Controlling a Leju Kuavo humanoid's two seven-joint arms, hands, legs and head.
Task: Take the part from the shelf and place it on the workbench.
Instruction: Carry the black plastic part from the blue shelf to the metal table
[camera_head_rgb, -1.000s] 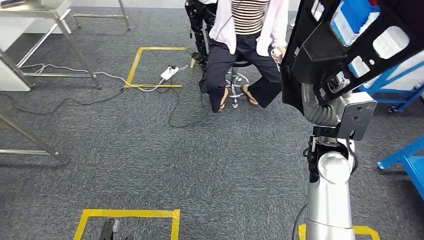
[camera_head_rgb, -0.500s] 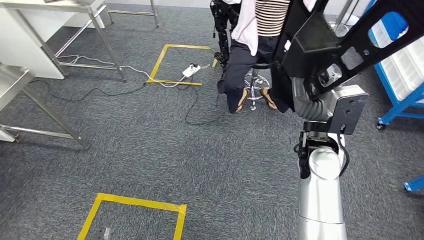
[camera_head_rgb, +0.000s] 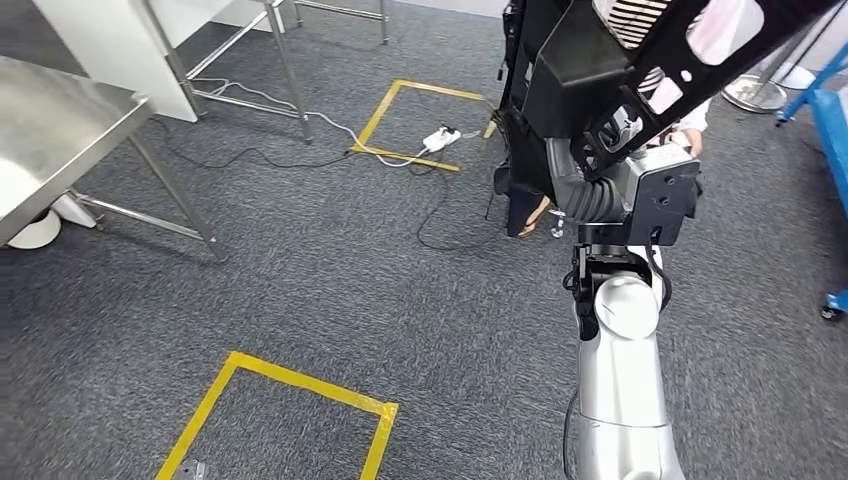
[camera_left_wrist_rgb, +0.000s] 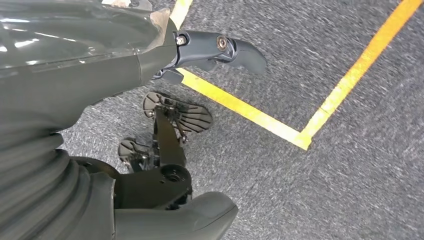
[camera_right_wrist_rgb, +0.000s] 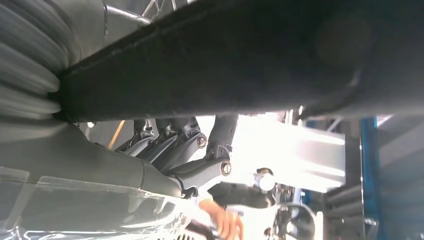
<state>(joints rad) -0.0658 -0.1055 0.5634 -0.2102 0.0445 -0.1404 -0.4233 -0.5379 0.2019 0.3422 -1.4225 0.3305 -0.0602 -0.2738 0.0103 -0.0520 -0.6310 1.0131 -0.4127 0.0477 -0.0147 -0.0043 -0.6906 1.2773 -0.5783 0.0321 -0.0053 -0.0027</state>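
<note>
While the grey carpet floor (camera_head_rgb: 330, 290) fills most of the head view, items rank as follows. Steel-topped workbench, its tabletop (camera_head_rgb: 55, 140) far to the left of the raised right hand. Large black flat plastic part with cut-out openings (camera_head_rgb: 610, 70): carried high in the right hand (camera_right_wrist_rgb: 175, 150), lying across the hand's dark fingers (camera_right_wrist_rgb: 165, 137) where they curl up against its underside. Seated person (camera_head_rgb: 655, 25), just behind the part, largely hidden by it. Yellow tape square (camera_head_rgb: 290, 415) on the floor, below and left of the right hand; a second yellow tape square (camera_head_rgb: 425, 125) beyond it, with a white power strip (camera_head_rgb: 440, 137) and dark cable. Left hand (camera_left_wrist_rgb: 150, 55): hangs over the carpet beside a yellow tape corner (camera_left_wrist_rgb: 305, 137), fingers (camera_left_wrist_rgb: 235, 50) loosely extended, holding nothing.
</note>
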